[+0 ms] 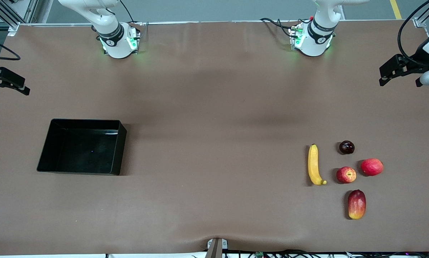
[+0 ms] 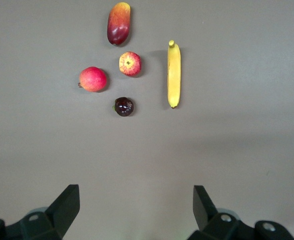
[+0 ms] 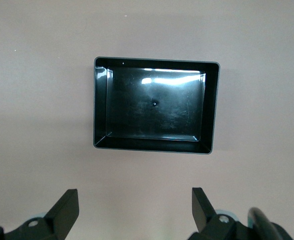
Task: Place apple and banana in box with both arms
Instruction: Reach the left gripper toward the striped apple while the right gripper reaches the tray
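My front camera sits high across the table (image 1: 214,107), facing the arm bases and taking in everything. My left wrist camera looks straight down from well above the banana (image 2: 173,74); the right wrist one looks down over the box (image 3: 155,104). Front shares each with them.

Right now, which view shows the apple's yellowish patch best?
The left wrist view: the apple faces the camera, stem dimple and yellow streaks plain. The front view shows it smaller, beside the banana. The right wrist view lacks it.
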### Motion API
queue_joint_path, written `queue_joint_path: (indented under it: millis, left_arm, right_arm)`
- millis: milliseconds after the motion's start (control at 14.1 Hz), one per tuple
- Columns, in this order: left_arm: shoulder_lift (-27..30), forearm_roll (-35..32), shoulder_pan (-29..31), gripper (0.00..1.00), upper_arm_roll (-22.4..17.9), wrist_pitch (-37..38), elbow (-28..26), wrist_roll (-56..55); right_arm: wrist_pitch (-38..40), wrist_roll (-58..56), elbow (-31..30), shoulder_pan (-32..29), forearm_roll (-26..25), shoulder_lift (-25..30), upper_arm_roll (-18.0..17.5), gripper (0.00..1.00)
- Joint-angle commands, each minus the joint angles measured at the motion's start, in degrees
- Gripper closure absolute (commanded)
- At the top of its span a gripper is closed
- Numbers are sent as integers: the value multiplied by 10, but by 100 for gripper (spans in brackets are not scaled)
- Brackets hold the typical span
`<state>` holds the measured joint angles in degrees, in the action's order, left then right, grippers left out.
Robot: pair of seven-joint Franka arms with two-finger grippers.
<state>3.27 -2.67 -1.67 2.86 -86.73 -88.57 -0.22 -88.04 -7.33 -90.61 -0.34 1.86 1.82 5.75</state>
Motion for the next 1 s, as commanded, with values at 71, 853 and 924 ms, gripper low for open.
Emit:
queue_joint_path:
  millis: [71,853,924]
  left_arm:
    - [-4,-11,4,0,2,13,13,9]
    - [-200,-12,4,0,2,-93,28,9]
    - [-222,-18,4,0,2,-123,28,9]
  right_arm:
    - [0,-7,-7,-10,9,9,-5,0]
    - [-7,-71,47,-99,9,-115,-5,0]
    - [-8,-90,47,-115,9,-133,-5,0]
